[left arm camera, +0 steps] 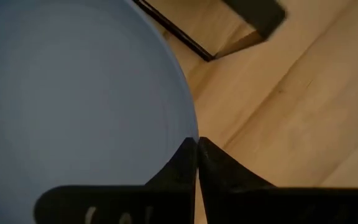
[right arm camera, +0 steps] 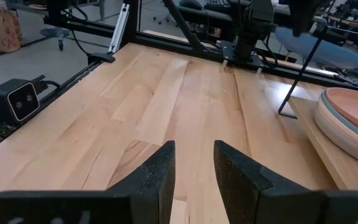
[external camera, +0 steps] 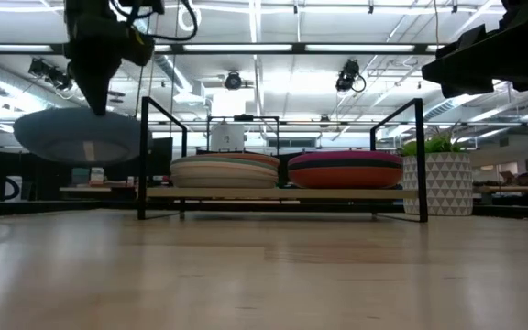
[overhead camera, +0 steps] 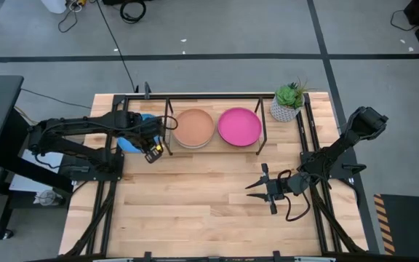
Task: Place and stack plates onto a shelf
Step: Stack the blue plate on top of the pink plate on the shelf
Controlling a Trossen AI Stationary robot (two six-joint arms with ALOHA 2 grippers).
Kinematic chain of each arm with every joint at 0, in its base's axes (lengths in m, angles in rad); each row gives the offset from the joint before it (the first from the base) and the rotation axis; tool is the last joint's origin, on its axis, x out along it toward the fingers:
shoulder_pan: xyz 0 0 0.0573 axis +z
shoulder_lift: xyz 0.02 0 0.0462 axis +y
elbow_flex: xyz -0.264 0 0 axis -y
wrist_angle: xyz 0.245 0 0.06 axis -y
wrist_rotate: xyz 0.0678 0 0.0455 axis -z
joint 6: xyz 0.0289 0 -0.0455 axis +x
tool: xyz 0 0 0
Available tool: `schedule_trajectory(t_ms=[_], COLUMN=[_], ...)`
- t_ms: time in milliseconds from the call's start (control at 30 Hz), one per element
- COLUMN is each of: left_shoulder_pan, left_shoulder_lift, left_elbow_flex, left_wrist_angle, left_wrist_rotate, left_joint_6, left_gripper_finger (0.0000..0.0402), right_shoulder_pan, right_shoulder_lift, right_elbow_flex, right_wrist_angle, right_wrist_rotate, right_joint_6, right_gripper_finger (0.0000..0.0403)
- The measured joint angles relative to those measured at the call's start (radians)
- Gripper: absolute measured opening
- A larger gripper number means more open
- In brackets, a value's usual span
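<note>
Holding a blue plate (overhead camera: 129,142) by its rim, the left gripper (overhead camera: 153,152) sits at the left of the high view, just off the left end of the shelf (overhead camera: 264,149), its fingers pinched tight on the plate's edge. In the low view that plate (external camera: 76,136) hangs at upper left, clear of the tabletop (external camera: 264,275), a shallow matte disc with a smooth underside and a small foot ring. The left wrist view shows its pale, even surface (left arm camera: 73,93) filling the left of the frame, the two dark fingers (left arm camera: 229,180) meeting at its rim.

The shelf is a thin light-wood board on slim black metal legs, with a black wire frame rising above it. Two stacks stand on it: the left one topped by a terracotta plate (overhead camera: 194,127), the right one by a magenta plate (overhead camera: 239,126). The low view shows banded rims of several colours in each stack.

The right gripper (overhead camera: 257,186) hovers well above the tabletop at lower right of the high view, well apart from the shelf, fingers (right arm camera: 157,180) narrowly parted and empty.

The tabletop is pale planked wood with visible grain, framed in black rails. A potted plant (overhead camera: 288,102) in a white patterned pot stands beside the shelf's right end. Beyond lies a grey floor with dark tape lines and cables; the low view shows strip lighting overhead.
</note>
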Motion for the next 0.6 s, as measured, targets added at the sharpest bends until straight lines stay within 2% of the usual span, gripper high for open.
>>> schedule_trajectory(t_ms=[267, 600], left_shoulder_pan=[-0.094, -0.181], left_shoulder_lift=[-0.046, -0.137], left_elbow_flex=[0.083, 0.139], left_wrist_angle=[-0.054, -0.057], left_wrist_rotate=[-0.03, -0.203], left_joint_6=[-0.063, -0.135], left_gripper_finger=[0.0008, 0.0008], right_shoulder_pan=[0.0, 0.0], right_shoulder_lift=[0.0, 0.0], right_elbow_flex=[0.0, -0.003], right_wrist_angle=[-0.006, 0.0], right_wrist_rotate=[0.0, 0.0], right_joint_6=[0.0, -0.004], right_gripper_finger=[0.0117, 0.0117])
